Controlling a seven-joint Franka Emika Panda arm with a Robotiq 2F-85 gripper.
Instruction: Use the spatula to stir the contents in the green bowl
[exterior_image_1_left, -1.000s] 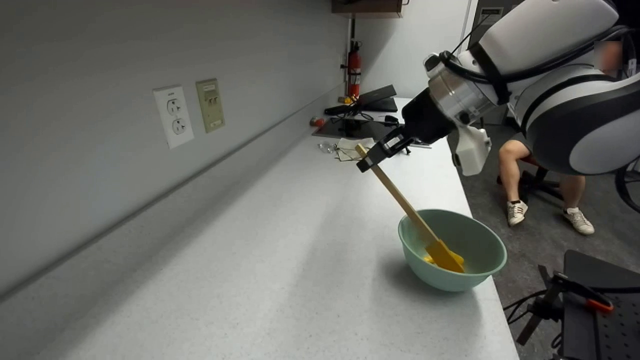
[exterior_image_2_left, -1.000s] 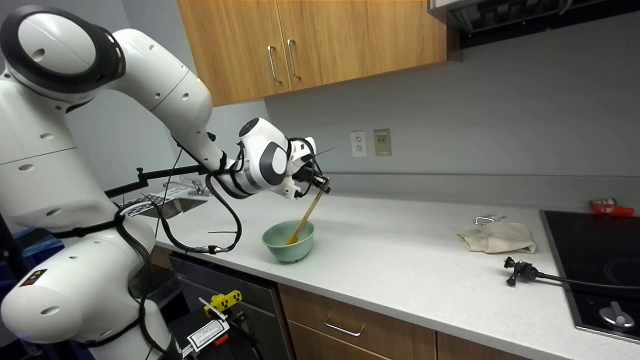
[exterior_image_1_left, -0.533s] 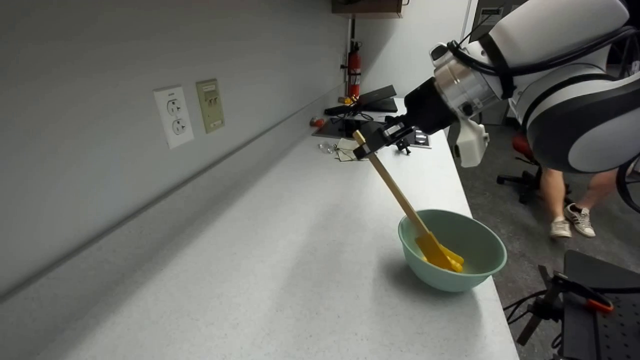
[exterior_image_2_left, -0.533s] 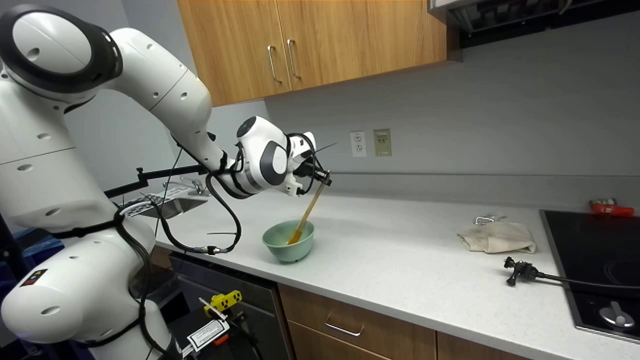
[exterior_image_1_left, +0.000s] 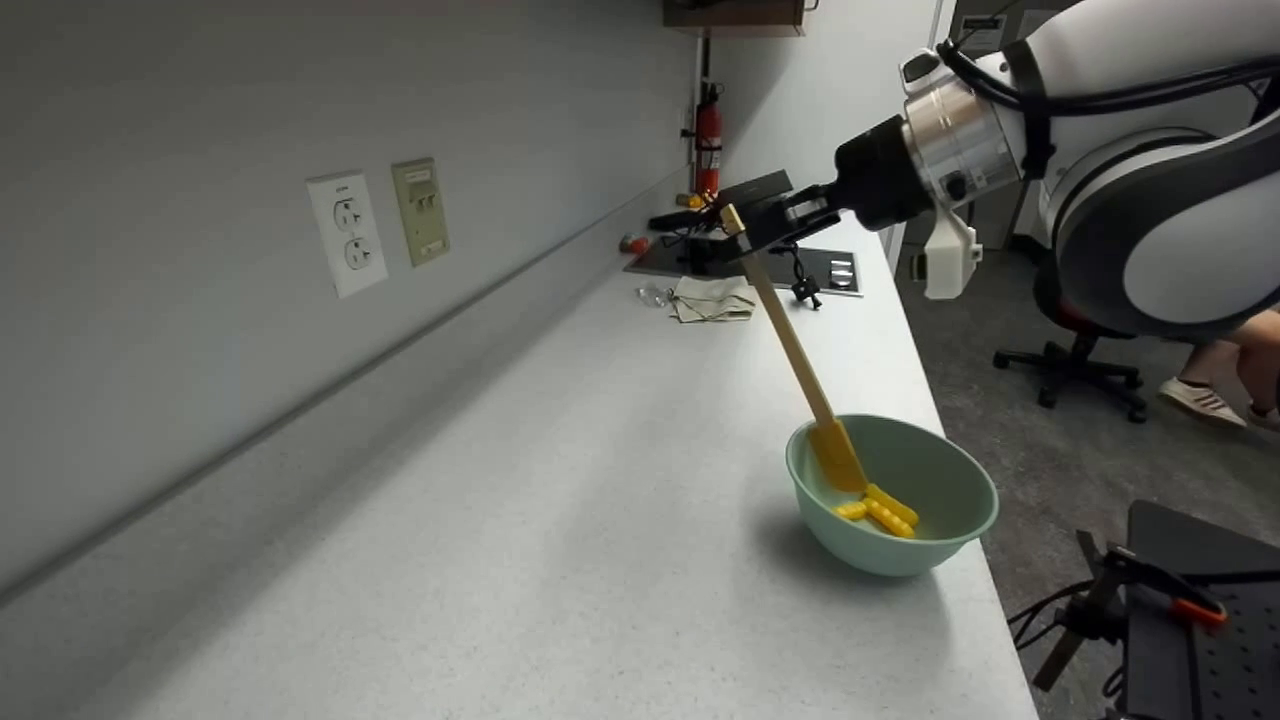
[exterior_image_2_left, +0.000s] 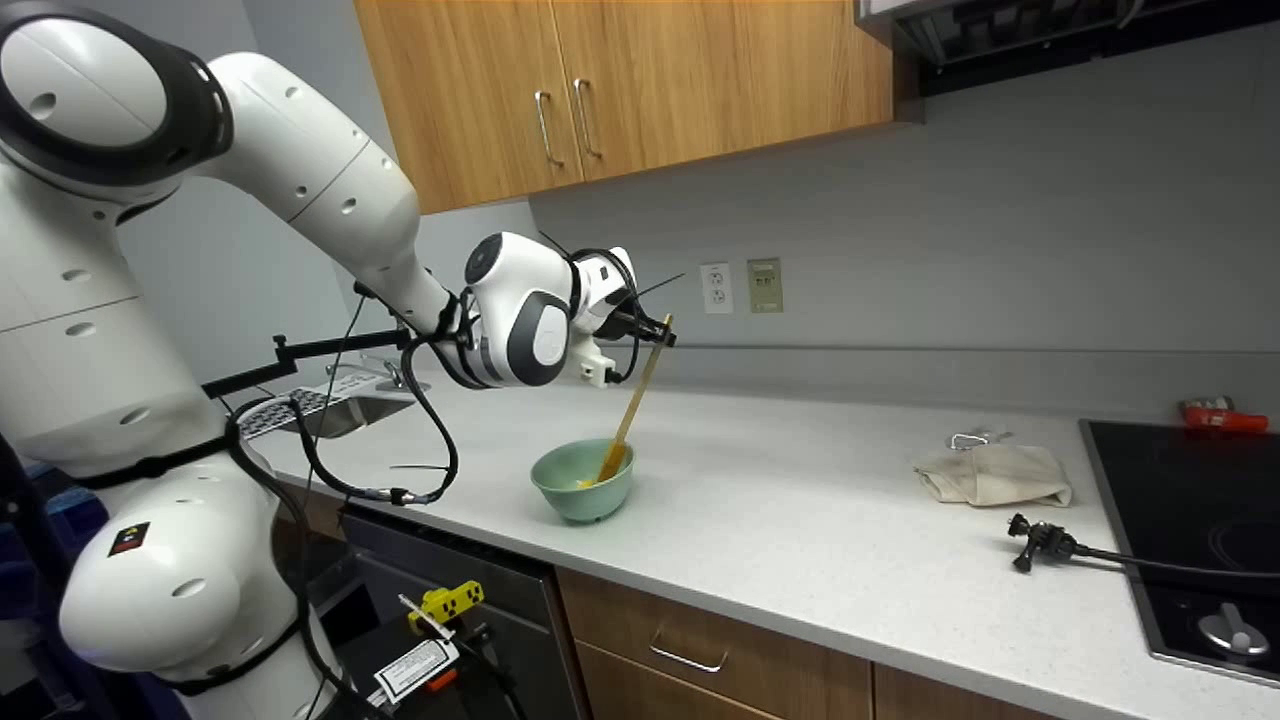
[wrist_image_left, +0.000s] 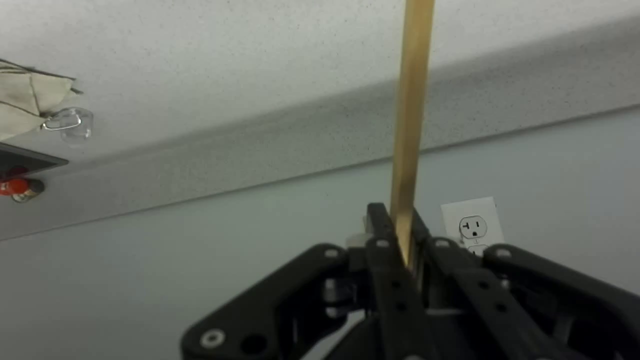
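Observation:
My gripper (exterior_image_1_left: 738, 243) is shut on the upper end of the spatula (exterior_image_1_left: 790, 340), whose pale wooden handle slants down to a yellow-orange blade. In the wrist view the black fingers (wrist_image_left: 378, 220) pinch that handle from both sides. The blade rests inside the green bowl (exterior_image_1_left: 890, 560), against or close to the inner wall. Beside its lower edge lie the contents (exterior_image_1_left: 885, 512), a few small yellow pieces on the bowl's floor. In an exterior view the green bowl (exterior_image_2_left: 580, 508) stands upright near the counter's front; the contents (exterior_image_2_left: 587, 484) show only partly there.
The bowl sits close to the counter's front edge, with a grey wall along the back. Farther along lie a folded cloth (exterior_image_2_left: 995, 475), a black clamp mount (exterior_image_2_left: 1045, 540) and a cooktop (exterior_image_2_left: 1200, 520). Wooden cabinets (exterior_image_2_left: 640, 90) hang above.
My gripper has risen with the spatula, and the blade has moved off the yellow pieces toward the bowl's side, uncovering them. The bowl has shifted slightly. A seated person in the background has moved aside.

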